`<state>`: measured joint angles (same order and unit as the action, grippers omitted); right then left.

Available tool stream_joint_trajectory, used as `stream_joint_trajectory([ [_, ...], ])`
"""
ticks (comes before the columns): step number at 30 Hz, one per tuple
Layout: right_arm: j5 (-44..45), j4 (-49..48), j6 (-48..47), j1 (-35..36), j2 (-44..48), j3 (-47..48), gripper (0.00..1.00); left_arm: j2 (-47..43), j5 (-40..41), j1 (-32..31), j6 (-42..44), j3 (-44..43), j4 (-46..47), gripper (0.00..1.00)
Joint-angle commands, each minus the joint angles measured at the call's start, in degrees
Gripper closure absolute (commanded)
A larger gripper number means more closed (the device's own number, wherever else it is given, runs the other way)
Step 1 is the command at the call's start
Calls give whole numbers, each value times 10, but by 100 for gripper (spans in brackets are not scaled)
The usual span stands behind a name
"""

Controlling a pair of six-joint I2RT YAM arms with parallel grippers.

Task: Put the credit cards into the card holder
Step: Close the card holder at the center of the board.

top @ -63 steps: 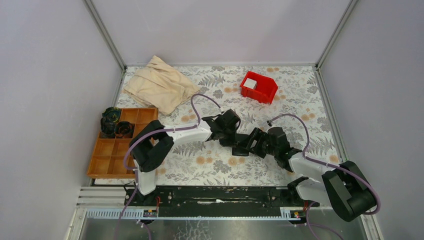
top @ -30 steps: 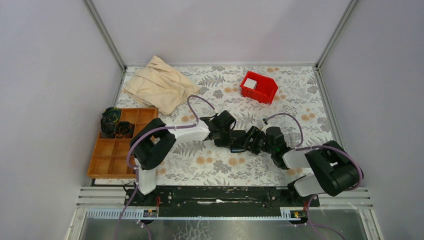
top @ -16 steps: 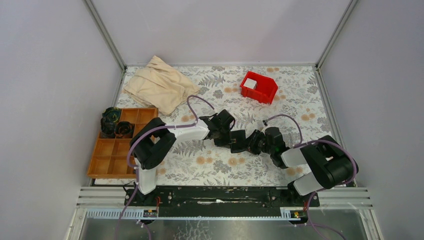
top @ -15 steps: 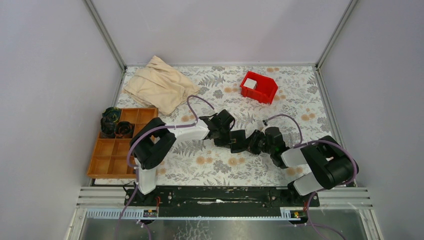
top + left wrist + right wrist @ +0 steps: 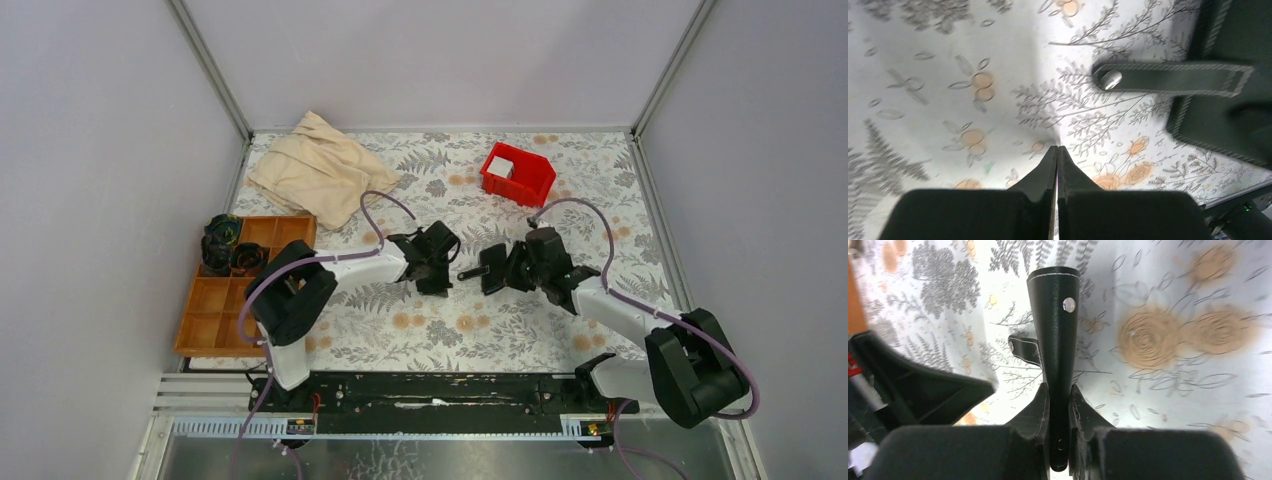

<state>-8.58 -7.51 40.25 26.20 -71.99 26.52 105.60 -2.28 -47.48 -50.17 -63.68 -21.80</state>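
Floral cloth [image 5: 500, 330], black stitched card holder [image 5: 1055, 335] (silver snap [image 5: 1068, 302])

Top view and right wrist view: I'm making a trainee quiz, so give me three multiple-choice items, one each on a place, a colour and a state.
1. Where in the top view does the tray lie?
A. at the left
B. at the far right
C. in the middle

2. What colour is the bin?
A. blue
B. red
C. green

3. What state is the right gripper in?
A. wide open, empty
B. shut on the card holder
C. shut on nothing

Answers:
1. A, it sits against the left wall.
2. B, its walls are bright red.
3. B, the black holder stands clamped between the fingers.
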Motion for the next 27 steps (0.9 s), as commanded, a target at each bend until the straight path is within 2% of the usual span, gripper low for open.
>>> stream_joint_trajectory([
  [1, 117, 175, -104, 1, 22, 94, 100, -61, 40, 5, -6, 21, -33, 98],
  [7, 197, 266, -169, 2, 0, 190, 100, -145, 68, 11, -31, 60, -46, 98],
  [11, 285, 328, -200, 24, -27, 267, 100, -196, 81, 16, -44, 91, -52, 97],
  [18, 422, 402, -212, 125, -147, 352, 100, -253, 96, 26, -53, 129, -59, 97],
  [27, 512, 440, -169, 232, -272, 385, 100, -312, 112, 45, -64, 180, -69, 97],
])
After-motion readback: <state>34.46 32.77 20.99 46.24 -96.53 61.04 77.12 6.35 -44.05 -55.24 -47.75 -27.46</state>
